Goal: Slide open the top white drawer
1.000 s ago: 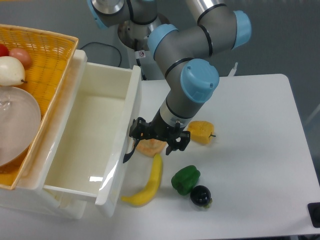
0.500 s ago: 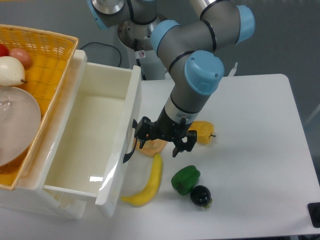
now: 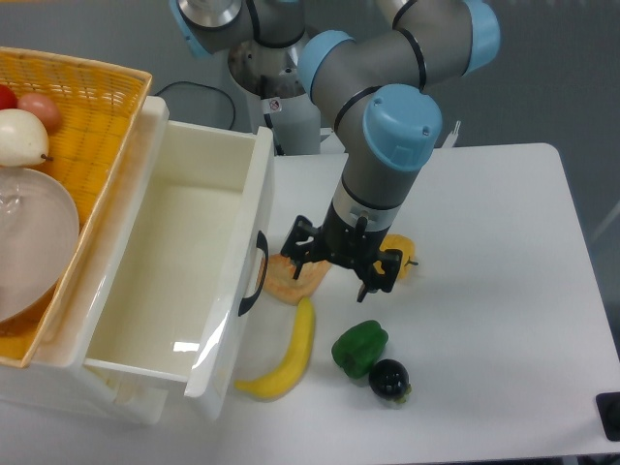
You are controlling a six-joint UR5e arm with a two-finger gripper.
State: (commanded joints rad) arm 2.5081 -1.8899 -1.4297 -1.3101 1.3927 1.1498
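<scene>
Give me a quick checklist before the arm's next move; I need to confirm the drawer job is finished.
1. top white drawer pulled out, inside visible: ok.
2. gripper off the black handle: ok.
3. fingers open and holding nothing: ok.
4. Drawer interior free of objects: ok.
5. Gripper clear of the banana and green pepper: ok.
6. Drawer at its full travel: cannot tell.

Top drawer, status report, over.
Claw open, off the handle. Top white drawer slid out, empty. Banana lies near its front.
</scene>
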